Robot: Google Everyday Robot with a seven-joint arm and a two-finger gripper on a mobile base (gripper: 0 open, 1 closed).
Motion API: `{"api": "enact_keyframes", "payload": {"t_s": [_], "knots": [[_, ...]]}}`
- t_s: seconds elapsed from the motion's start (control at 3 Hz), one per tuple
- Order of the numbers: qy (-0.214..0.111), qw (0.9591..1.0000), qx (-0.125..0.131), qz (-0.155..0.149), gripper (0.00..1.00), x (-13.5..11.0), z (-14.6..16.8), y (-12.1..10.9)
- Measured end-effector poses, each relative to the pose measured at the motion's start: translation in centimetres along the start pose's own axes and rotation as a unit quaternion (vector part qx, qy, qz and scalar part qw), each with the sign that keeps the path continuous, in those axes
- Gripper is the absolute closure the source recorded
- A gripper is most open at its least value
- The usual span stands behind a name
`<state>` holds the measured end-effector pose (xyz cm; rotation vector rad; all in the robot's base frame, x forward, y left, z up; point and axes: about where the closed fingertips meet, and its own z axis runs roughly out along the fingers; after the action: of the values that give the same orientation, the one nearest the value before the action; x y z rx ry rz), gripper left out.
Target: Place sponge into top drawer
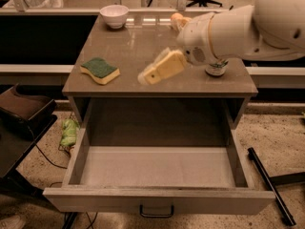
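Hovering over tabletop (138, 42), gripper (151, 73); sponge (99, 70) apart, cam-left.

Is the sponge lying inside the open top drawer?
No, the sponge lies on the cabinet top, left of the claw hovering above that surface, not in the top drawer.

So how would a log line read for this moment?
sponge: on cabinet top, left side | gripper: over it, right of sponge, not touching | top drawer: open, empty
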<state>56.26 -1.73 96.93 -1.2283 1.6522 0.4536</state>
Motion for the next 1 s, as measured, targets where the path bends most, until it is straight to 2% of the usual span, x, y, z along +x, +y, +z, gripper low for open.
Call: {"api": "enact_keyframes", "payload": {"t_s": [0.33,0.67,1.0], "knots": [[-0.012,0.9992,0.025,0.029,0.00,-0.7,4.9,-3.7],[-0.049,0.9968,0.039,0.050,0.00,-0.8,10.5,-6.9],[-0.090,0.9936,0.035,0.059,0.00,0.6,17.5,-7.8]]}}
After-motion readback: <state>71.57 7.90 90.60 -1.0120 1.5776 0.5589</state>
